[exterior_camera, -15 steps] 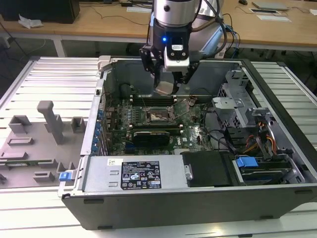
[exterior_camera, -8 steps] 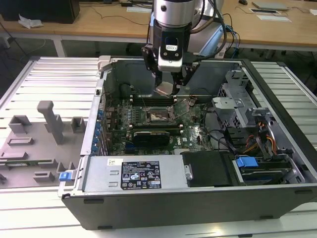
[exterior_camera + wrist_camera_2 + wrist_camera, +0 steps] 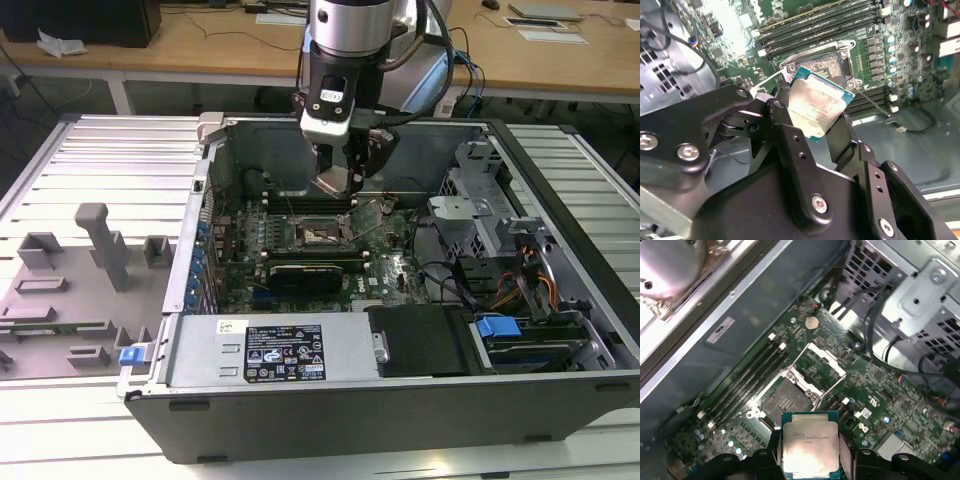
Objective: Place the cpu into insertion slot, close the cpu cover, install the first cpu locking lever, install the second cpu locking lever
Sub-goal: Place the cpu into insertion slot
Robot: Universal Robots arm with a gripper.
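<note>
Cpu (image 3: 810,447) sat nearest in both wrist views, pinched by two opposite edges between the black fingers (image 3: 771,454) of the gripper (image 3: 810,456), which were closed narrowly on it. Its grey metal top faced the first wrist camera. The chip hung in the air, clear of everything below it.

Just beyond it lay the insertion slot (image 3: 785,402), near the middle of the motherboard (image 3: 880,390), bare and showing its dark contact field. The cpu cover (image 3: 829,357) stood swung up and back on the slot's far side, leaving the opening free. Rows of memory slots (image 3: 747,380) ran alongside the slot, toward the wall of the computer case (image 3: 400,420).

By my reading, the first step was in hand: carrying the chip to the slot, with closing and locking untouched. Seating it would call for centring the chip over the slot, squaring its edges to the metal rim, holding it level, and lowering it gently without sliding it across the contacts.
</note>
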